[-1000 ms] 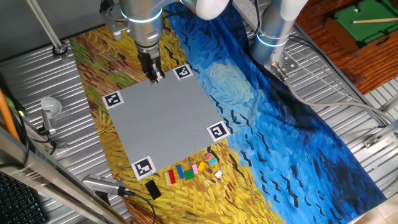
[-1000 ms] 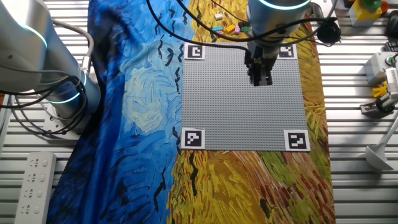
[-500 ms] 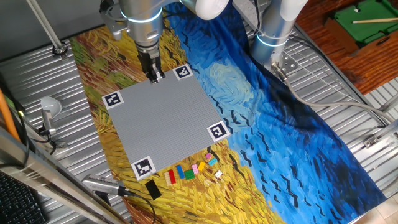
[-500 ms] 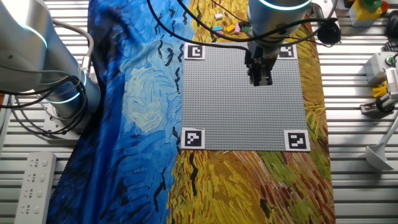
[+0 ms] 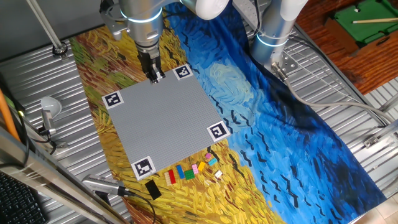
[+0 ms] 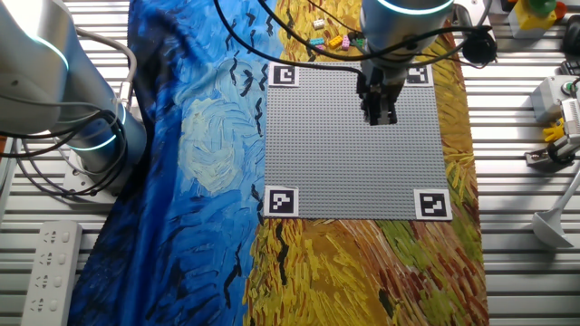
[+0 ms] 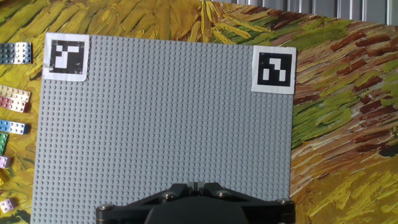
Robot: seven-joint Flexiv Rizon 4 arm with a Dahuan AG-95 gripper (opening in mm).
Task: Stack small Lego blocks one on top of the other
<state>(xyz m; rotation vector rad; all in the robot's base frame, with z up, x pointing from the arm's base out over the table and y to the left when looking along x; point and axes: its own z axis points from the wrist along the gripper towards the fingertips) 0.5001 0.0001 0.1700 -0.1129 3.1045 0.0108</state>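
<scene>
Honestly, nothing looks stacked yet. Nearest to me in one fixed view, the flat black block (image 5: 152, 189) lies on the painted cloth (image 5: 292, 124) that covers the bench, just off the corner of the grey baseplate (image 5: 165, 121). Beside it, along the baseplate's near edge, the small Lego blocks (image 5: 193, 169) sit in a loose row: red, blue, green, yellow, pink and a pale one or two, each flat on the cloth, none resting on another as far as I can tell.

The baseplate itself carries only its four black-and-white markers (image 5: 217, 131) at the corners.

Farthest off, the gripper (image 5: 153, 73) hangs over the far edge of the baseplate, well apart from the blocks. The jaws look drawn close together with nothing between them, though they're small from here. So I'd judge the whole job is still ahead: every pick and every placing remains.
</scene>
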